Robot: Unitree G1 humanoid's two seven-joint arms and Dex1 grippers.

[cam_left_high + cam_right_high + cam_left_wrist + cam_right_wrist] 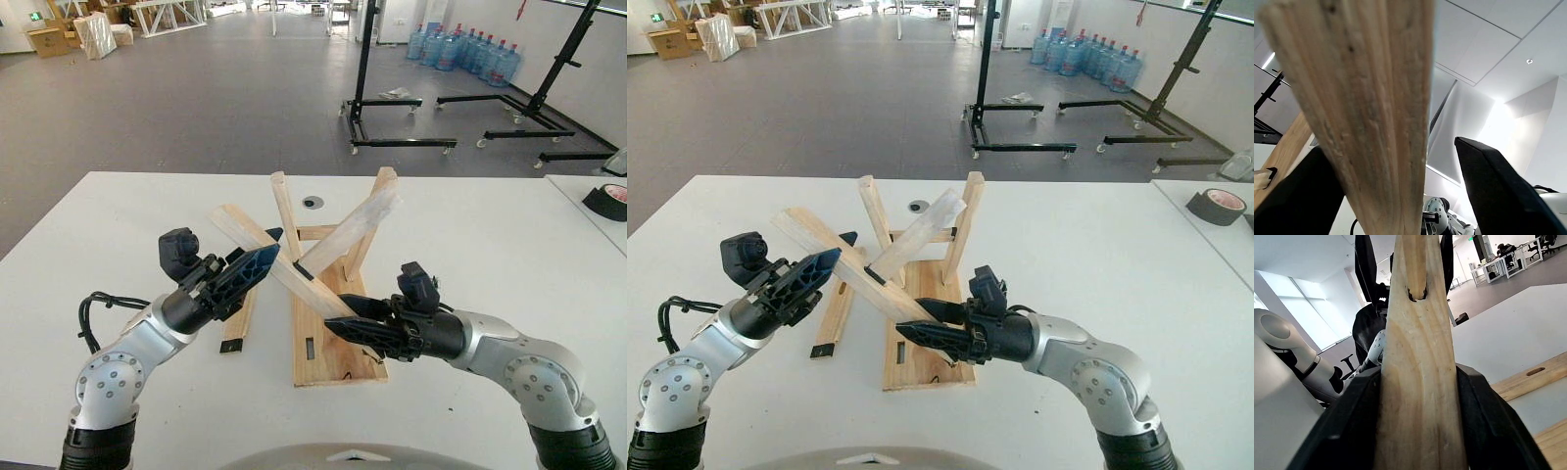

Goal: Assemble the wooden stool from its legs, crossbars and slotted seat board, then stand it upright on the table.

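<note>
I see R grip (pixel 338 315) clenched on leg (pixel 315 292) near end | L grip (pixel 272 245) loose astride far-left part, one side touching

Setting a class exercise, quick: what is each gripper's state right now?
Left gripper: around the wooden leg; grip cannot be told.
Right gripper: closed on the same leg.

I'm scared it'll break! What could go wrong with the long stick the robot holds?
1. The long leg crosses right by the upright legs standing on the seat board. Swinging it might knock them loose.
2. The left jaws show a gap beside the long leg, so it may slip or twist while the right jaws clamp its other end.
</note>
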